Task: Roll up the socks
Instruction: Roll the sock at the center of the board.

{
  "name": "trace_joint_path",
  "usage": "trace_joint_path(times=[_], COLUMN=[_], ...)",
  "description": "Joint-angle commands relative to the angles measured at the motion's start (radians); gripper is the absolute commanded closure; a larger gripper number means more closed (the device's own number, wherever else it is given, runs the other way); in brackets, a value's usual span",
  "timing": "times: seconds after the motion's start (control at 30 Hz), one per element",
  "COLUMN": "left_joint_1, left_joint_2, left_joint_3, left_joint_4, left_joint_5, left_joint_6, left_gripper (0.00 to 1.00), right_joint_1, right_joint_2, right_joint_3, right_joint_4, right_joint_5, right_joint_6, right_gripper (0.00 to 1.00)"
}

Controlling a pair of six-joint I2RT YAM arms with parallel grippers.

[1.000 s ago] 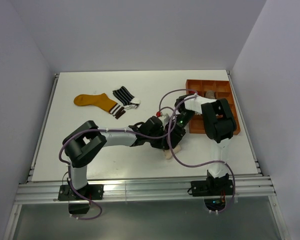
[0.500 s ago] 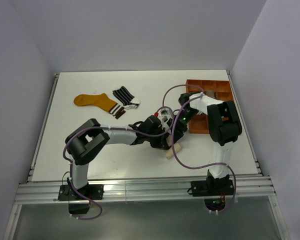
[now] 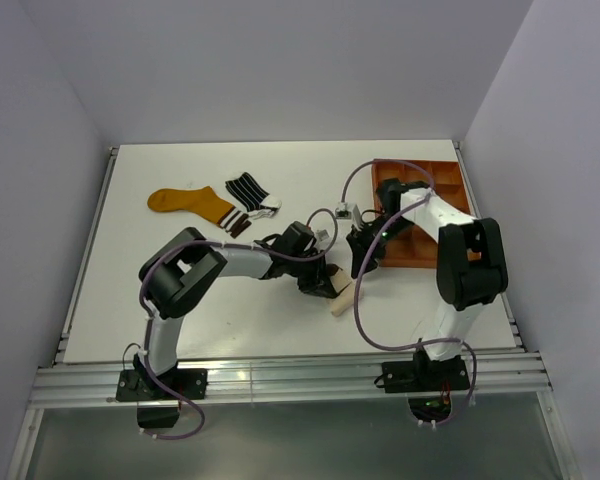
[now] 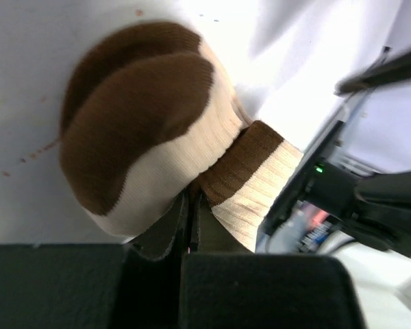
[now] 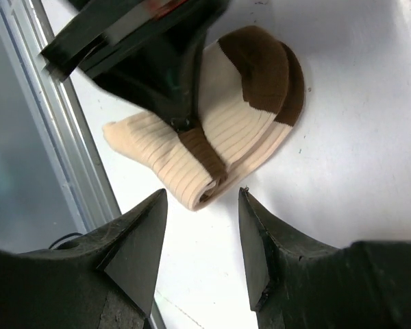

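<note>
Counter (image 3: 230, 320), right of centre, toward the near edge: the cream sock (image 5: 240, 116) lies folded, with its brown toe uppermost. The left hand (image 5: 181, 122) is pinched on its middle fold. The right hand (image 5: 198, 253) is spread and empty, just short of the ribbed cuff end. The long axis slants away from it, cuff nearer and toe farther. In the top view the left hand hides only part of the sock, and the depth of its pinch is unclear.

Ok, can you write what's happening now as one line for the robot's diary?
left gripper: shut on cream sock | right gripper: open, near it, holding nothing | mustard sock: flat, away from both grippers
</note>
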State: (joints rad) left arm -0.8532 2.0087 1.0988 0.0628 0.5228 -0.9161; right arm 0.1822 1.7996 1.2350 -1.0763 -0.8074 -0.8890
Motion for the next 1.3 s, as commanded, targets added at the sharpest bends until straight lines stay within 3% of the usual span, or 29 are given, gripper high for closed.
trace_joint_path(times=[0.0,0.23,0.4,0.63,0.7,1.0,1.27], left_joint_1=[0.028,0.06,0.077,0.095,0.097,0.115,0.125], left_joint_2=[0.085,0.156,0.197,0.234,0.249,0.292,0.311], left_joint_3=[-0.022,0.059,0.113,0.18,0.223,0.309,0.361], left_joint_4=[-0.17,-0.274,-0.369,-0.484,-0.559,-0.673,-0.718], left_joint_5=[0.057,0.134,0.155,0.163,0.145,0.102,0.089], left_joint_6=[-0.027,-0.024,0.006,0.043,0.068,0.099,0.105], left_gripper=[1.0,1.0,1.0,1.0,1.0,1.0,1.0], right_joint_1=[-0.016,-0.018,-0.003,0.154,0.253,0.411,0.477], right_joint_2=[-0.101,-0.293,-0.507,-0.703,-0.745,-0.74,-0.7], right_joint_3=[-0.04,-0.241,-0.413,-0.607,-0.646,-0.674,-0.689], right_joint_4=[0.048,0.206,0.359,0.548,0.61,0.648,0.662], right_joint_5=[-0.03,0.03,0.08,0.253,0.289,0.338,0.355], right_joint_6=[-0.053,-0.125,-0.198,-0.202,-0.208,-0.223,-0.225], right_gripper=[0.47,0.46,0.39,0.34,0.34,0.34,0.37])
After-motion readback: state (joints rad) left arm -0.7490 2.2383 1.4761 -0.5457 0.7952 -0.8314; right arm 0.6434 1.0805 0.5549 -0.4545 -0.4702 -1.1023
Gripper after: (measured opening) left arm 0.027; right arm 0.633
